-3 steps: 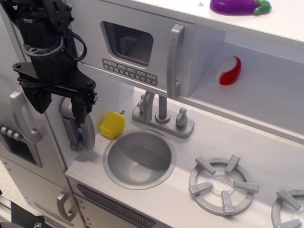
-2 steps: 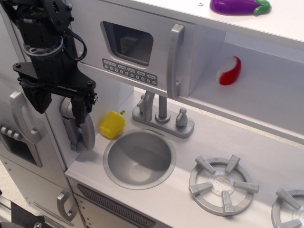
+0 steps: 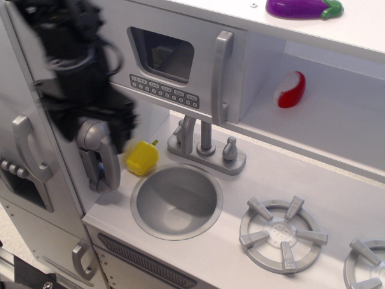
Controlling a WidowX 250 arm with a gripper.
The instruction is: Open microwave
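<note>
The microwave [image 3: 180, 66] is a white-grey box at the top of the toy kitchen. Its flat door has a dark rounded window [image 3: 163, 54], a row of grey buttons [image 3: 163, 91] and a long vertical silver handle [image 3: 220, 77] on its right side. The door sits flush and closed. My black gripper [image 3: 90, 114] is at the left, below and left of the microwave, well away from the handle. It is motion-blurred, so its fingers cannot be made out.
A grey wall phone [image 3: 99, 153] hangs just under the gripper. A yellow toy pepper [image 3: 142, 158] lies beside the sink [image 3: 175, 200]. The faucet [image 3: 206, 144] stands under the microwave. A red-white toy [image 3: 290, 89] sits on the shelf and a purple eggplant [image 3: 304, 8] on top.
The gripper has moved slightly to the right, off the wall phone, and is now blurred. The microwave door has not moved.
</note>
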